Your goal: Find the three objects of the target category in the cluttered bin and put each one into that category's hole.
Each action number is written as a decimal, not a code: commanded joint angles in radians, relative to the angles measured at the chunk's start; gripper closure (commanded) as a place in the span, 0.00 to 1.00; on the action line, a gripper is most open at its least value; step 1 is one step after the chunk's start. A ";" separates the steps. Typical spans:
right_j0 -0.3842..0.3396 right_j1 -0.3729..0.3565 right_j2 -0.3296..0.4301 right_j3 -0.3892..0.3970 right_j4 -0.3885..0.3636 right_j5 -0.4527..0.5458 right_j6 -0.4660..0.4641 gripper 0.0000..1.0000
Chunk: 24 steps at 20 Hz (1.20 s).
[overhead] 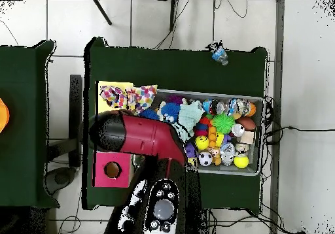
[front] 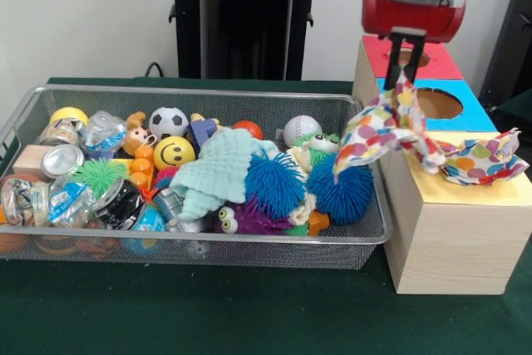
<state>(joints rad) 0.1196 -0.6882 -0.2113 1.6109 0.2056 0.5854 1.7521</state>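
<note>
gripper (front: 404,57) pinching dotted cloth (front: 384,132) | hangs below, over bin (front: 191,94) edge

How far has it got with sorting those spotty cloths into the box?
One polka-dot cloth already lies on the yellow surround, though whether it went down the hole is unclear. A second polka-dot cloth hangs from the pincer, between the bin and the box. The third is not visible among the toys, so it remains to be found.
</note>
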 commanded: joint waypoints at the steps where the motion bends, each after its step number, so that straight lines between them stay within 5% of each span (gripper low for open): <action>1: 0.030 -0.068 -0.037 -0.087 0.029 0.217 0.280 1.00; 7: 0.054 -0.079 -0.058 -0.116 0.033 0.275 0.300 1.00; 24: 0.085 0.141 -0.033 -0.171 0.070 0.056 0.347 1.00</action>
<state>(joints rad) 0.2133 -0.6701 -0.2868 1.4458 0.2543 0.7349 1.8347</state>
